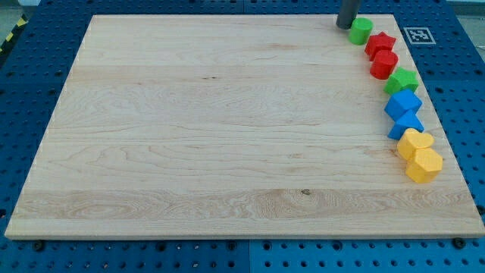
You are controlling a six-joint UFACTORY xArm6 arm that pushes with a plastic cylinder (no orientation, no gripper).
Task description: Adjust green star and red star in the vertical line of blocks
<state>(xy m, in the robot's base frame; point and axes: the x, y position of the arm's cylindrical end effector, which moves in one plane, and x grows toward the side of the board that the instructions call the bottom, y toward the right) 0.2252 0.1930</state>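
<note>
Blocks: two green (pixel 361 30), two red (pixel 380 43), two blue (pixel 402 102), two yellow (pixel 415 142) (eight total).

Blocks line the surface's (pixel 227 136) right edge: red star (pixel 380 43) above green star (pixel 404 80); my tip (pixel 345 26) at the top.

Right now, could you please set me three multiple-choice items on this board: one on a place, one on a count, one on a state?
1. Where do the blocks stand?
A. along the view's right edge
B. in the board's middle
C. along the view's bottom edge

2. How many blocks are yellow?
A. none
B. two
C. four

3. Where is my tip?
A. among the yellow blocks
B. beside the top green block
C. at the view's left edge

Answers:
1 A: the line runs from the green block down the board.
2 B: two yellow blocks end it.
3 B: my tip stands just left of that block.
</note>
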